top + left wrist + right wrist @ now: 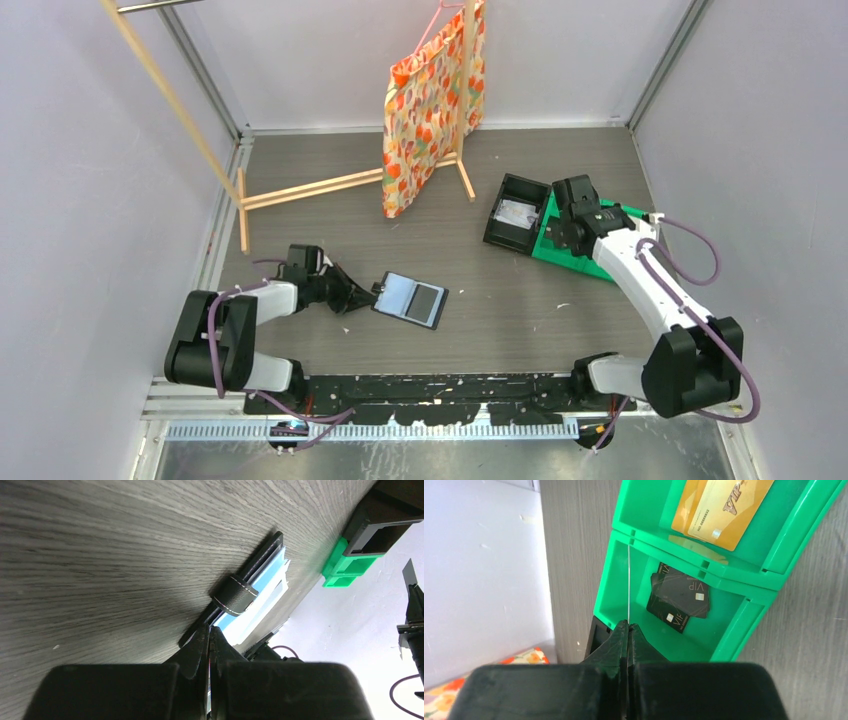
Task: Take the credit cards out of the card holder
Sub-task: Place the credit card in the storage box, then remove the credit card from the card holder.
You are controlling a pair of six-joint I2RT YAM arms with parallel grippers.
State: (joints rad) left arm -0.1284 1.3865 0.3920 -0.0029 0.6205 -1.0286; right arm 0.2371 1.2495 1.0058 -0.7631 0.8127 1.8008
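On the grey wood-grain table (520,320), the left pincer (209,630) is pressed together, its tips touching the near edge of the card holder (260,577). The holder is a flat black bifold lying just ahead, with blue-grey pockets and a stitched clasp tab (234,596). The right pincer (628,625) pinches 1 thin pale credit card (628,580) edge-on over a glossy green plastic tray (744,605). Black cards (679,597) lie just beyond its tips, and gold cards (719,510) lie farther on.

Card holder (410,299) lies open mid-table (520,310), left gripper (375,291) touching its 9 o'clock edge. Bag (430,110) hangs at 12. At 2 o'clock, bin (517,212) adjoins tray (582,262) holding cards (679,600); right gripper (628,625) above pinches a card (628,580).
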